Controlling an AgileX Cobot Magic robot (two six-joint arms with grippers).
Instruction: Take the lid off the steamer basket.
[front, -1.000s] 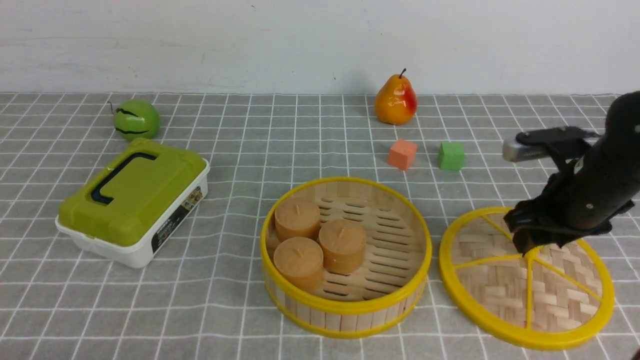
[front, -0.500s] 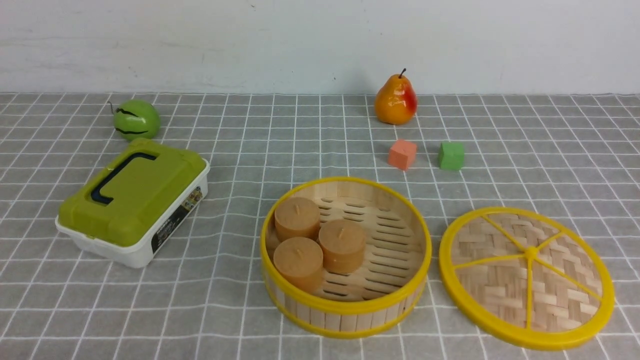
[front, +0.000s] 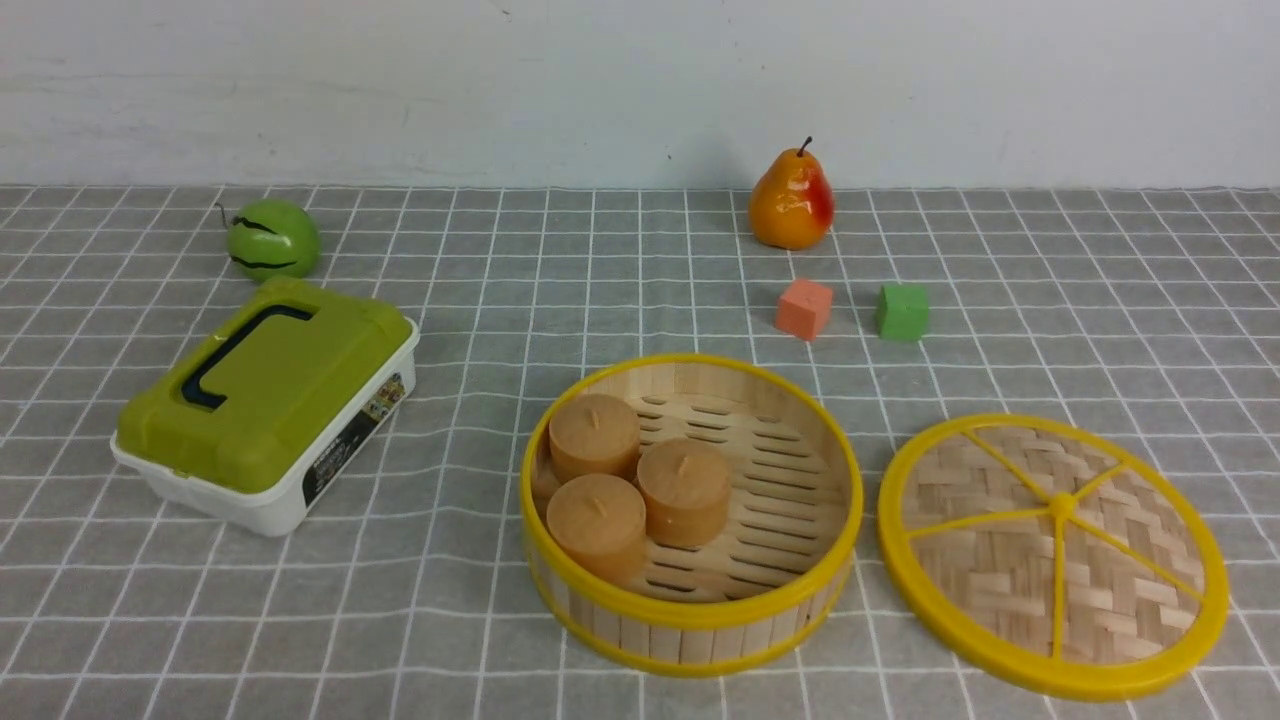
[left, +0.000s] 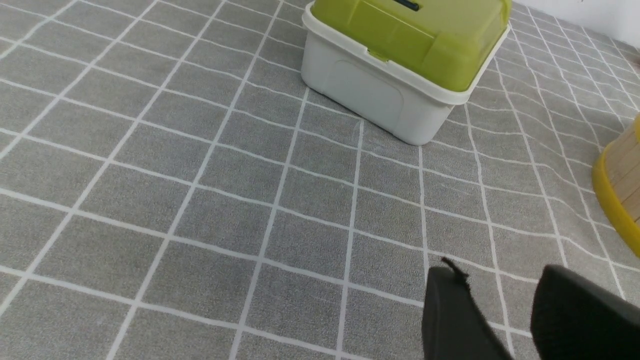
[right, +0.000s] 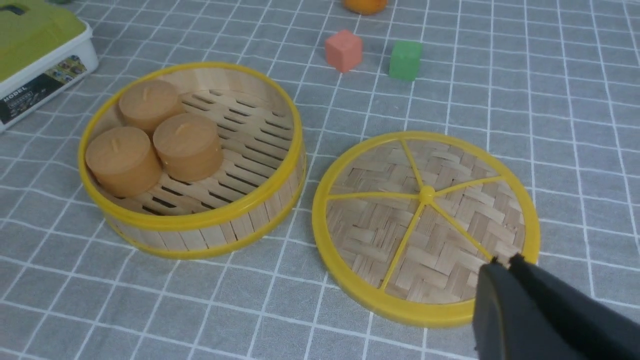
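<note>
1. White wall closed the scene behind the worktop (front: 600, 280), which was covered by a grey cloth ruled in white squares.
2. Task state: the lid (front: 1000, 560) lay flat on the cloth just beside the steamer basket (front: 690, 625), on its right, with the two yellow rims near but apart. The basket stood open, showing three tan cylinders (front: 683, 490) on its slatted floor. The removal was judged complete, with nothing evidently left to do.
3. The right end effector (right: 504, 261) appeared only in the right wrist view, at the lid's near rim. Its fingers were pressed together and held nothing.
4. The left end effector (left: 500, 280) appeared only in the left wrist view, over bare cloth. Its fingers were parted and empty, with the box (front: 265, 400) beyond it. Neither arm showed in the front view.
5. Writing: the white box with the green top carried a dark label on its side. The word "MODEL" (right: 17, 95) was legible in the right wrist view; the smaller print could not be read. No writing was seen on the lid or basket.
6. A pear (front: 791, 200), a green fruit (front: 272, 238), an orange cube (front: 804, 308) and a green cube (front: 902, 311) sat well apart, towards the wall.
</note>
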